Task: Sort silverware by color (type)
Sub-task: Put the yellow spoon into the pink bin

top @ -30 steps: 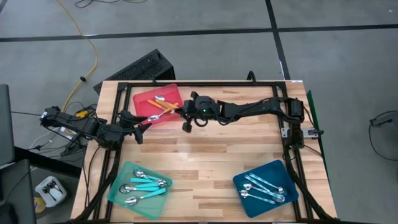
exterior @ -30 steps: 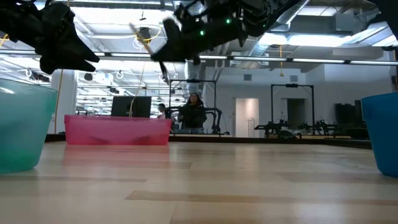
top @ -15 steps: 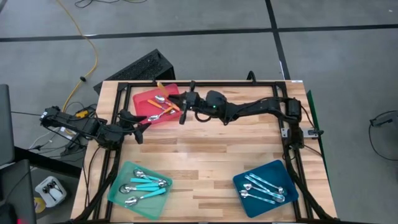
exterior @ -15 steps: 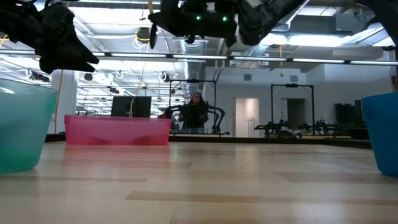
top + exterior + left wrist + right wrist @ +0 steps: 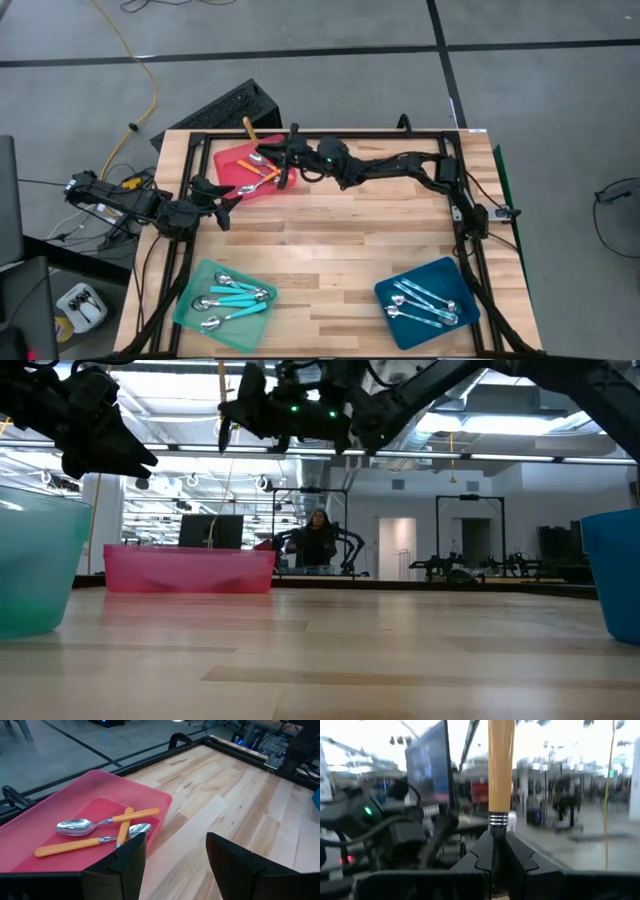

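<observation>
My right gripper (image 5: 283,152) hovers above the red tray (image 5: 228,157) and is shut on an orange-handled spoon (image 5: 248,128), whose handle juts past the fingers toward the table's far-left corner. Its bowl is hidden. More orange-handled spoons (image 5: 100,827) lie flat in that tray, crossing one another. Turquoise-handled spoons (image 5: 235,295) lie in the mint-green tray (image 5: 190,305), and pale blue ones (image 5: 425,303) in the dark-blue tray (image 5: 445,270). My left gripper (image 5: 175,850) waits open at the red tray's near-left corner, above the wood. My right gripper pinches the spoon between its two fingers (image 5: 482,852) at the metal neck just below the banded end of the orange handle (image 5: 498,819). The handle stands up past the fingertips, at a steep angle to the fingers. The spoon is lifted clear above the red tray.
The three trays sit near the table's far-left, near-left and near-right corners, with bare wood (image 5: 340,240) between them. A black frame (image 5: 350,135) runs along the far edge and both sides. People and robot arms on frames show in the room beyond the table.
My right gripper has risen and moved toward the table's far-left corner, from the red tray's near-right corner to above the tray. It has tipped up from pointing slightly below level, carrying the orange spoon along, so the handle now points far-left. It has stayed shut.
</observation>
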You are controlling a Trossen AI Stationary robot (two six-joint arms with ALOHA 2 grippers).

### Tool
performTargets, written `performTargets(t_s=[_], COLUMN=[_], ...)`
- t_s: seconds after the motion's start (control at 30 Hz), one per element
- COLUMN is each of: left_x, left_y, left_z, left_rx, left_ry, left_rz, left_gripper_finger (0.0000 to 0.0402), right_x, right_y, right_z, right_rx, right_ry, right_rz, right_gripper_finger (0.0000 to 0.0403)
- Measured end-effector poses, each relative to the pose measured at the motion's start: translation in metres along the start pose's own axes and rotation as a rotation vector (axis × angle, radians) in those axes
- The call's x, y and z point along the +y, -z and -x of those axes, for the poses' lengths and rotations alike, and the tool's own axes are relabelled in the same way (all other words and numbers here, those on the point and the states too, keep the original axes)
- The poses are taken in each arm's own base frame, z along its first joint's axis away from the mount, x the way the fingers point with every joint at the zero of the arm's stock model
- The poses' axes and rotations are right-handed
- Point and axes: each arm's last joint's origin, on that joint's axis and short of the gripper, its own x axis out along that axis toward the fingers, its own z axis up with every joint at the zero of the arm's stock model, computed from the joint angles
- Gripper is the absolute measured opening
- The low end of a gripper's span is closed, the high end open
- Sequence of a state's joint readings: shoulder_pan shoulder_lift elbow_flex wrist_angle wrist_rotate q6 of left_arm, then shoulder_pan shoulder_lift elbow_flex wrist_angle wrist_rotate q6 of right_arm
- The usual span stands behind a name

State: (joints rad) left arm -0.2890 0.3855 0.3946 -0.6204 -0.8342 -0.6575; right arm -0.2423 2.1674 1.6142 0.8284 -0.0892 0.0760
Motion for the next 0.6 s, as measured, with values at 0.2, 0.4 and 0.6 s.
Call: performTargets(t_s=[0.2, 0.4, 0.6], left_x=[0.001, 0.001, 0.001], left_y=[0.0, 0.0, 0.0], left_z=[0.0, 0.0, 0.0], left_rx=[-0.016, -0.02, -0.018], left_ry=[-0.024, -0.03, -0.026], left_rz=[-0.003, -0.002, 0.001], left_gripper_finger=[0.019, 0.019, 0.019], right_x=[-0.006, -0.004, -0.008], right_y=[-0.005, 0.0, 0.039], right_z=[-0.011, -0.013, -0.015], right_rx=[0.171, 0.157, 0.174], right_ry=[0.031, 0.019, 0.006], right_rz=[0.087, 0.15, 0.114], right_gripper_finger=[0.0045, 0.0045, 0.0045])
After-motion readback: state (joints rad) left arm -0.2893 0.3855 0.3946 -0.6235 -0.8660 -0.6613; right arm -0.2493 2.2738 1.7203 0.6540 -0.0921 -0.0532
